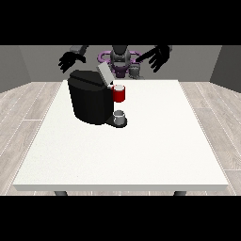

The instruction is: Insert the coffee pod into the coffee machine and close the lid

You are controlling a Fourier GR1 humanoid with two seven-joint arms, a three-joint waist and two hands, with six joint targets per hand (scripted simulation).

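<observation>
The machine [92, 101], below and just inward of the hand at the view's left [70, 59], is black, with a pale grey lid [103, 74] and a red head [119, 93] on its side towards the other hand. Beneath that red part a grey cup [120, 116] sits on a dark base. Both hands are black, the hand at the view's right [156, 57] too. Between them the robot's torso [120, 59] is dark grey with purple rings. The table [155, 141] below the hands is plain white; the floor [28, 103] beyond is pale grey planking, the wall [37, 61] grey.
</observation>
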